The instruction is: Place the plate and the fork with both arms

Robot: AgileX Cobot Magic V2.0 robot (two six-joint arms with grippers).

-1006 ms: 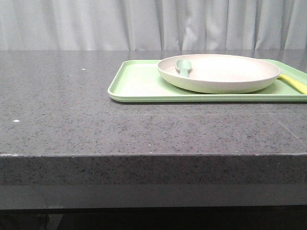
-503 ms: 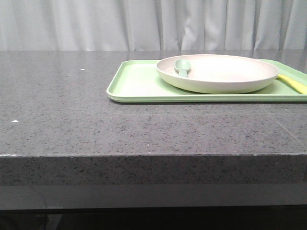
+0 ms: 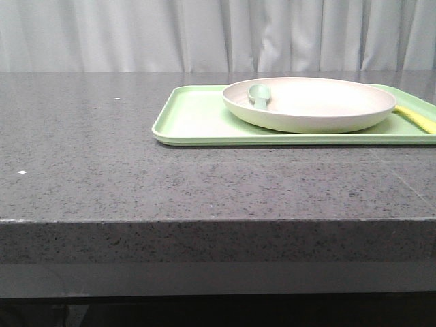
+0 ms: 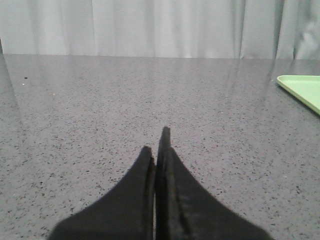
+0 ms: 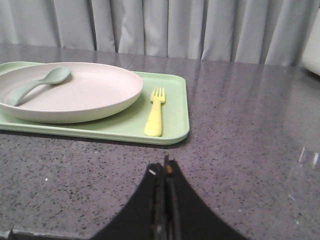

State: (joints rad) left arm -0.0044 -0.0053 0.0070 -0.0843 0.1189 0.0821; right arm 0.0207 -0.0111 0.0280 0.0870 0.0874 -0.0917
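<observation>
On the light-green tray (image 3: 197, 116), toward the right half of the dark speckled worktop (image 3: 102, 170), sits the cream plate (image 3: 310, 103), with a grey-green spoon (image 3: 259, 95) lying inside it near its left rim as the front view shows it. Just beside the plate on its right, on the bare tray floor, lies the pale-yellow fork (image 5: 155, 112), tines pointing away from the robot and handle toward the near tray edge; it does not touch the plate.

Seen from the right wrist, the right gripper (image 5: 165, 167) hangs low over bare worktop just short of the tray's near edge, with the fork straight ahead of its tips and the plate ahead and off to one side. Its jaws are pressed together and hold nothing.

Seen from the left wrist, the left gripper (image 4: 157, 141) is over open worktop well apart from the tray, of which only a corner shows. Its jaws are likewise pressed together, empty, touching nothing.
</observation>
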